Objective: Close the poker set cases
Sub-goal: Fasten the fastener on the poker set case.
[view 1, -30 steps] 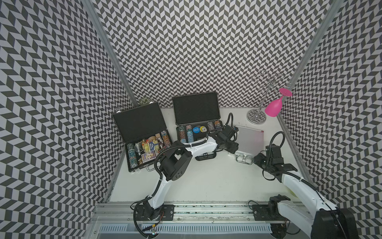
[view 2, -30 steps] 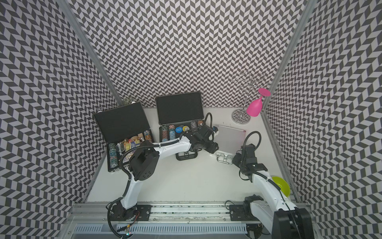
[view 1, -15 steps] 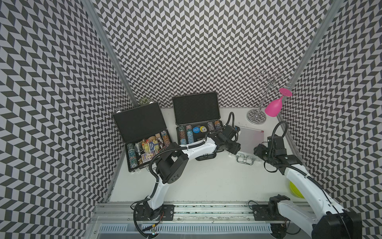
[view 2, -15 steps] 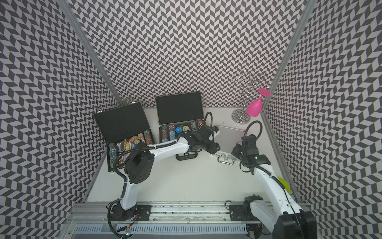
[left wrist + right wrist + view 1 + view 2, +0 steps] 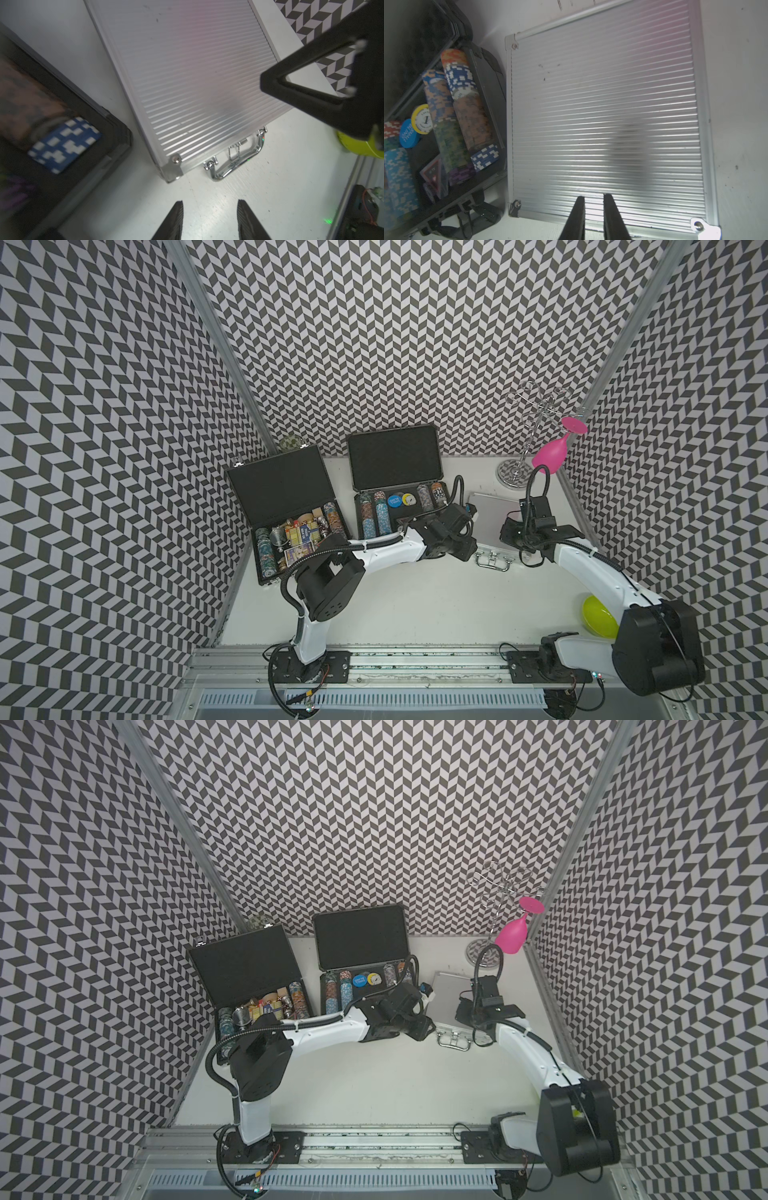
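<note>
Three poker set cases lie along the back of the table. The flat black case (image 5: pixel 286 489) at the left and the ribbed dark grey case (image 5: pixel 395 464) in the middle stand with lids up and chips showing. The square silver case (image 5: pixel 490 510) (image 5: pixel 602 114) on the right lies with its lid down, its chrome handle (image 5: pixel 234 164) facing the front. My left gripper (image 5: pixel 210 202) (image 5: pixel 465 549) is open and empty over bare table, just in front of the silver case's front left corner. My right gripper (image 5: pixel 594 197) (image 5: pixel 509 531) hovers over the lid's front edge, its jaws a narrow gap apart with nothing between.
A chrome glass stand (image 5: pixel 536 414) with a hanging pink glass (image 5: pixel 550 454) fills the back right corner. A lime-green round object (image 5: pixel 598 616) lies by the right wall beside the right arm. Patterned walls enclose three sides, and a metal rail (image 5: pixel 415 659) runs along the front.
My right arm has moved back from the handle to above the silver lid, and its jaws have narrowed. My left gripper's jaws have also come closer together; that arm has shifted too.
</note>
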